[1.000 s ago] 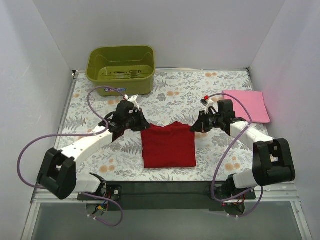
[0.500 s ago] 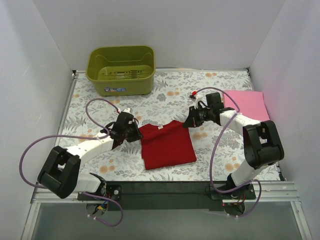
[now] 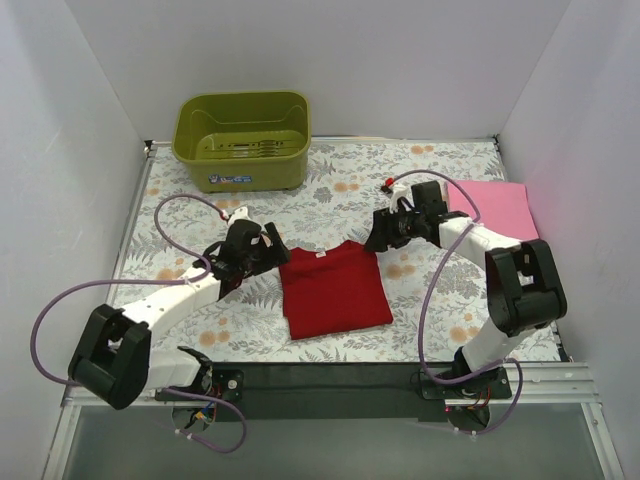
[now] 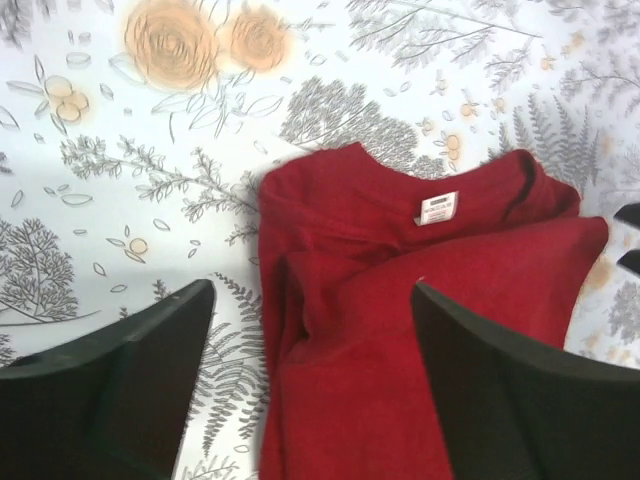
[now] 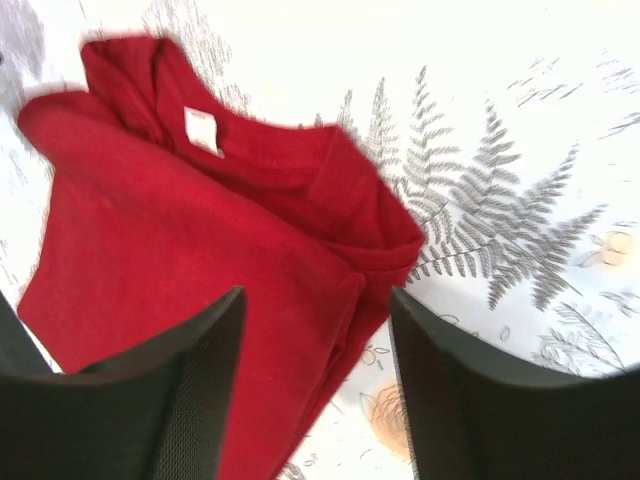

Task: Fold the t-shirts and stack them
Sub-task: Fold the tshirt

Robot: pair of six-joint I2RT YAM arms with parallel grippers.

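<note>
Left gripper point(image 3: 271, 249) and right gripper point(image 3: 376, 236) flank the folded red t-shirt point(image 3: 334, 290) — both spread open, holding nothing.
It lies toward the table's point(image 3: 430, 170) near edge, mid-width; the pink t-shirt point(image 3: 495, 210) lies folded at the right edge — possibly touching the wall.

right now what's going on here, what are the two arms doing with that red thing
Two robot arms are folding t-shirts. The red t-shirt lies folded in the middle of the table. The left gripper and right gripper sit by its two far corners, both open and holding nothing. The pink t-shirt lies folded at the far right, apart from the red one, so stacking is not yet done.
</note>
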